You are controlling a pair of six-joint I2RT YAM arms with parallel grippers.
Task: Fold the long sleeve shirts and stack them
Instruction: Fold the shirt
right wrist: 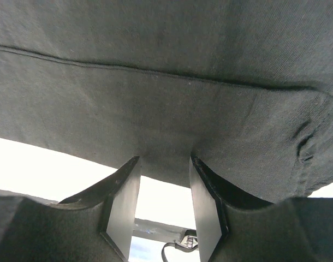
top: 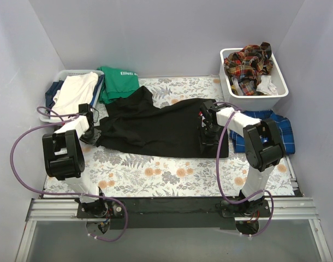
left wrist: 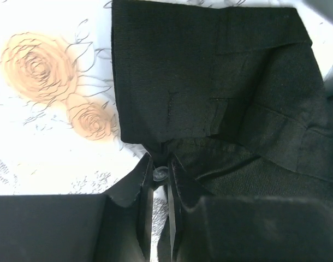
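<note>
Floral table (top: 155, 174), black shirt (top: 155, 128) spread mid. L gripper (left wrist: 161, 164) pinched on its left edge. R gripper (right wrist: 164, 159) jaws apart, cloth over tips, grip unclear. Step: first fold. Next: R opens wider, L lets go.

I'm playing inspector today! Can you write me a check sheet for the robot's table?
Surface: flowery table cover, partly under clothes.
Job's things: black shirt spread in the middle; blue plaid shirt at the right; red plaid shirts heaped in the white bin.
Clutter: green top and a basket of cloth, far left.
Grippers: left gripper pinched shut on the black shirt's edge; right gripper open at its other edge.
Cables: purple cables loop beside each arm.
Surroundings: plain pale walls.
</note>
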